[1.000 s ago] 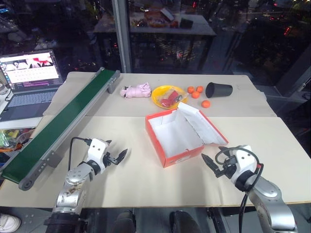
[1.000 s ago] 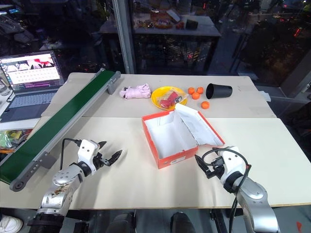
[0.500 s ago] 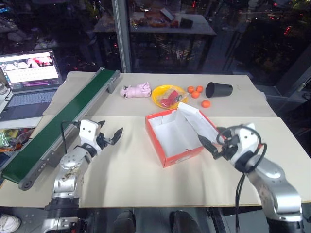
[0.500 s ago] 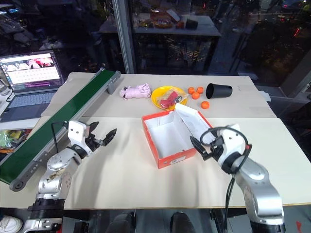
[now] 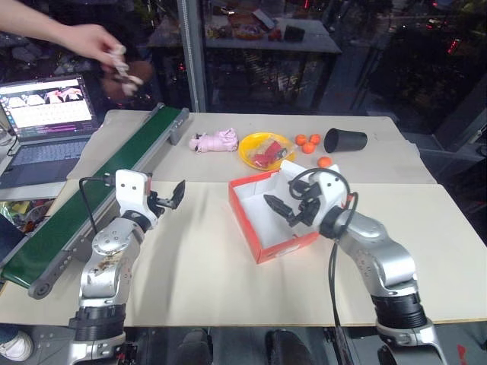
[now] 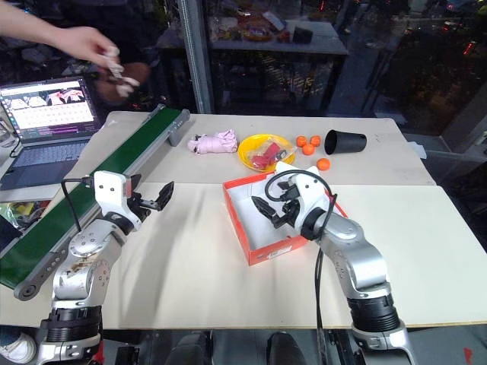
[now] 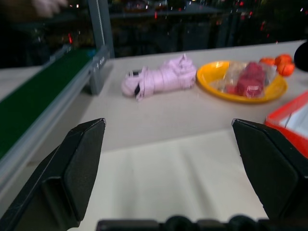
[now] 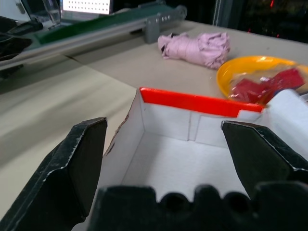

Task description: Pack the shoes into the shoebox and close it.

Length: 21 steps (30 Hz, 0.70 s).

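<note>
Dark glass walls back the pale beige counter (image 5: 205,258). From the head views I see the red-orange cardboard shoebox (image 5: 262,247) open at mid-counter, white inside, flap raised. My right gripper (image 5: 282,209) hangs over its interior, jaws wide and empty. My left gripper (image 5: 172,195) hovers beside the green conveyor belt (image 5: 91,198), jaws wide. A person's hand (image 5: 95,42) holds dark brown fuzzy shoes (image 5: 125,74) above the belt's far end, well apart from the box.

Left wrist view: a pink plush lump (image 7: 161,79) lies beside a yellow plate (image 7: 240,91).

Right wrist view: the shoebox's red rim sits between my spread fingers (image 8: 77,163).
</note>
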Tool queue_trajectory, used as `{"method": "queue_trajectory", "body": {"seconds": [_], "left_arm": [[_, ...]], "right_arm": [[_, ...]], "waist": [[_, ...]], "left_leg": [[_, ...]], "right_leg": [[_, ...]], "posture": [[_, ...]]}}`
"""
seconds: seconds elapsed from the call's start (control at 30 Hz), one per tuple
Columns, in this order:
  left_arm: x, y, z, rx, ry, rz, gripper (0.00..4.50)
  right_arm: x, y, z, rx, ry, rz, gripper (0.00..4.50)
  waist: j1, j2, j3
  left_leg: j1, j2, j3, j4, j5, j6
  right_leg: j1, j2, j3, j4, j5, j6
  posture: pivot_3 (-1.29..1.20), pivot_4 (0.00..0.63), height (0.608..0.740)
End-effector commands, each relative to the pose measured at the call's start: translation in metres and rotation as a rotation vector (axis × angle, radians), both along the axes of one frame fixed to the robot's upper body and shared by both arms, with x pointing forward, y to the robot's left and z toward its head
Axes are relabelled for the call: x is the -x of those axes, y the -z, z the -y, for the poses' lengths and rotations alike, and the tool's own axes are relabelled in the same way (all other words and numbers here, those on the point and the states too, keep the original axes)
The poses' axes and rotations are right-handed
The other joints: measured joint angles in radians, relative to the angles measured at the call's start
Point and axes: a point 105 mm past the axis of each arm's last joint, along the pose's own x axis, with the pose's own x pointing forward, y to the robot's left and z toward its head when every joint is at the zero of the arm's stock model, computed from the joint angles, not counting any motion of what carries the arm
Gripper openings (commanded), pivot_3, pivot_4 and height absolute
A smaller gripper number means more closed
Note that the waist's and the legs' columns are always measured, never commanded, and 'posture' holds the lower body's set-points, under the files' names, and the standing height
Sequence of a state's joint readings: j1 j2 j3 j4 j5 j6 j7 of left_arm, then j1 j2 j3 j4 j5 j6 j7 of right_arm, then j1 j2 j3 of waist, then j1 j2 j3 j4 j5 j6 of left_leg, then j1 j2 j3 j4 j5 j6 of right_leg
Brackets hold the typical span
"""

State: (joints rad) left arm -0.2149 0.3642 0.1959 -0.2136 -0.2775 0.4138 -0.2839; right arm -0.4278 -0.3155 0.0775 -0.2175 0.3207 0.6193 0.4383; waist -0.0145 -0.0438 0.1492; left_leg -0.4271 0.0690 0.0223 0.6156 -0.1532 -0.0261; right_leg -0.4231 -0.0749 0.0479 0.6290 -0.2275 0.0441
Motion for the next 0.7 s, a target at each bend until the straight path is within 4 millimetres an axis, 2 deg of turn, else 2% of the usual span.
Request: {"method": "queue_trajectory", "body": {"seconds": [0.03, 0.27, 0.4, 0.5, 0.63, 0.7], "left_arm": [[0.004, -0.015, 0.001, -0.012, -0.003, 0.052, 4.5], [-0.003, -0.011, -0.004, -0.027, -0.012, 0.027, 4.5], [-0.01, -0.012, -0.007, -0.033, -0.021, 0.02, 4.5], [-0.013, -0.017, -0.02, -0.041, -0.052, 0.025, 4.5], [-0.017, -0.029, -0.079, -0.058, -0.179, 0.031, 4.5], [-0.016, -0.037, -0.102, -0.068, -0.208, 0.046, 4.5]], "right_arm": [[-0.003, -0.014, -0.007, 0.005, -0.011, 0.06, 4.45], [-0.004, -0.012, -0.015, -0.001, -0.032, 0.036, 4.45], [0.004, -0.018, -0.029, -0.042, -0.121, 0.022, 4.45], [0.011, -0.022, -0.039, -0.064, -0.189, 0.019, 4.45], [0.021, -0.032, -0.054, -0.083, -0.305, 0.028, 4.45], [0.022, -0.036, -0.058, -0.082, -0.336, 0.033, 4.45]], "waist": [[0.002, 0.0, 0.0], [0.001, 0.0, 0.0], [0.0, 0.0, 0.0], [-0.002, 0.0, 0.0], [-0.008, 0.0, 0.001], [-0.012, 0.001, 0.001]], "left_leg": [[0.0, 0.0, 0.0, 0.0, 0.0, 0.0], [0.0, 0.0, 0.0, 0.001, 0.0, 0.0], [0.0, 0.0, 0.0, 0.0, 0.0, 0.0], [0.0, 0.0, 0.0, 0.0, 0.0, 0.0], [0.0, 0.001, 0.0, 0.0, 0.0, 0.0], [0.0, 0.002, -0.001, 0.0, 0.0, 0.0]], "right_leg": [[0.0, 0.0, 0.0, 0.0, 0.0, 0.0], [0.0, 0.0, -0.001, 0.0, 0.0, 0.0], [0.0, 0.0, -0.001, 0.0, 0.0, 0.0], [0.0, 0.0, -0.001, 0.0, 0.0, 0.0], [-0.001, 0.002, 0.0, 0.001, 0.0, 0.0], [-0.001, 0.003, -0.001, 0.001, -0.001, 0.001]], "posture": [[0.0, 0.15, 0.74], [0.0, 0.15, 0.74], [0.0, 0.15, 0.74], [0.0, 0.15, 0.74], [0.0, 0.15, 0.74], [0.0, 0.15, 0.74]]}}
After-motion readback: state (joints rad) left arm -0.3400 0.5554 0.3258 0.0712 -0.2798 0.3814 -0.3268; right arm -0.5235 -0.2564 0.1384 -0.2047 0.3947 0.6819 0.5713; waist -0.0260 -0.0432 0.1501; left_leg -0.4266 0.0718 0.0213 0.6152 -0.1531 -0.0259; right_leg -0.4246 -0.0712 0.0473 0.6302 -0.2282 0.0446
